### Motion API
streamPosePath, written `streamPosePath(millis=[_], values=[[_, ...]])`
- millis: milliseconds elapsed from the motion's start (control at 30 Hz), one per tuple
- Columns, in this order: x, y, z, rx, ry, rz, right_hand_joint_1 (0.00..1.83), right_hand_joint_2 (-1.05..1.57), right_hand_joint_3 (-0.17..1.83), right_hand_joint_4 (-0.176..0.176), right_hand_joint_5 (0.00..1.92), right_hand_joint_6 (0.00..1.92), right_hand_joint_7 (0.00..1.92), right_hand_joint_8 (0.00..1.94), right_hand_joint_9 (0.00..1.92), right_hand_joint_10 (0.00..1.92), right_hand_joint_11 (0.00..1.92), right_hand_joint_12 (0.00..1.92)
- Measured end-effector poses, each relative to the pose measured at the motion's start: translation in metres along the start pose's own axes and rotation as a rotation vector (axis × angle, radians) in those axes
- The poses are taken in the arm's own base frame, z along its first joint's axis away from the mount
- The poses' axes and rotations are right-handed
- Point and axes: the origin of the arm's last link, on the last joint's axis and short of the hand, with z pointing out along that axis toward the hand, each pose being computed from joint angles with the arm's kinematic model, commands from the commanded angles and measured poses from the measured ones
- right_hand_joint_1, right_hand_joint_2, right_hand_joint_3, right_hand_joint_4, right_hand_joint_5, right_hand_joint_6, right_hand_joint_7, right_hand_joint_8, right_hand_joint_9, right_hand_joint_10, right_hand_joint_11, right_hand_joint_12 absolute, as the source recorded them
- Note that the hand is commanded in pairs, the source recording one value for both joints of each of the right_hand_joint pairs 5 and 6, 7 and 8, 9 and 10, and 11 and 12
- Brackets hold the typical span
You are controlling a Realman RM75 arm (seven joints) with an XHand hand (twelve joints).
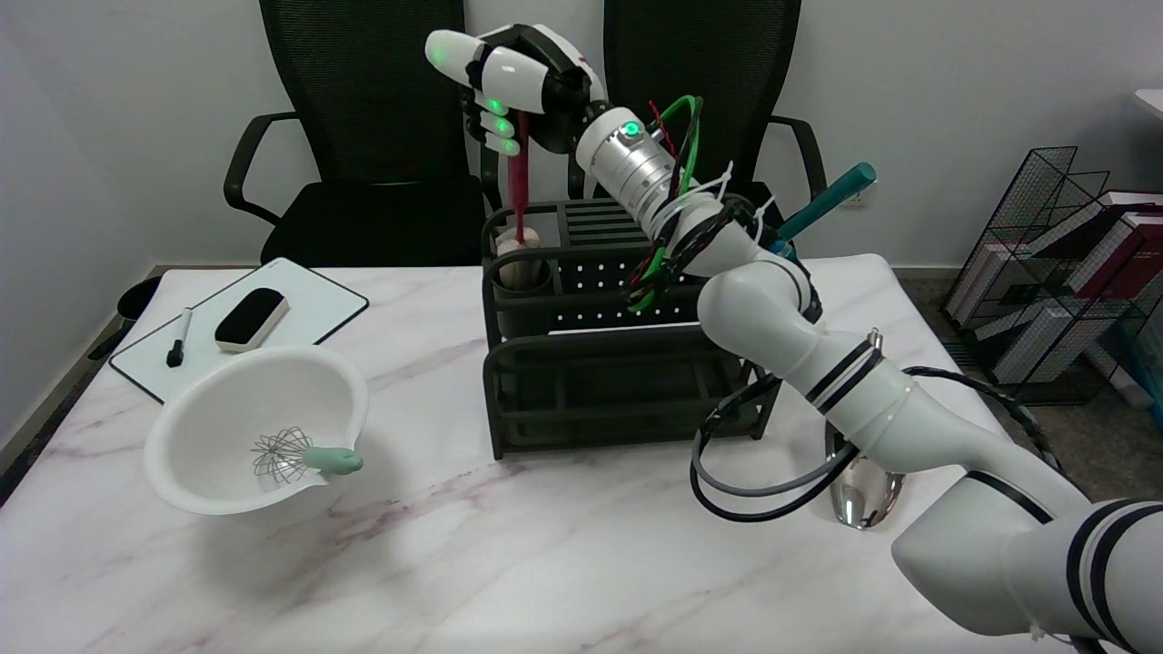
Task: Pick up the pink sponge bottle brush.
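The right hand (509, 86) has its fingers closed around the top of the pink sponge bottle brush (520, 182), whose sponge head sits at the mouth of the back-left cup of the black rack (581, 363) near the desk's far edge. Lifting straight up looks best, keeping the handle vertical so the sponge clears the cup rim without tipping the rack.

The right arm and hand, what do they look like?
The right arm has glossy white rounded links with black bands, a silver wrist section with a green light, and black, grey, green and red cables zip-tied along it. The right hand is black with white finger shells showing green lights.
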Motion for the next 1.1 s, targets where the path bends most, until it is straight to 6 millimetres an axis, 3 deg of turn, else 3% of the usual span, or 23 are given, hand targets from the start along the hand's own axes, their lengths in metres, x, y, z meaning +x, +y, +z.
streamPosePath(millis=[600, 1100], values=[[0.002, -0.029, -0.002, 0.073, -0.015, 0.048, 0.95, 1.57, 0.35, 0.000, 1.92, 1.92, 1.92, 1.92, 1.92, 1.92, 1.92, 1.92], [-0.014, -0.047, -0.010, 0.109, -0.074, 0.127, 0.97, 1.57, 0.33, 0.000, 1.92, 1.92, 1.92, 1.92, 1.92, 1.92, 1.92, 1.92]])
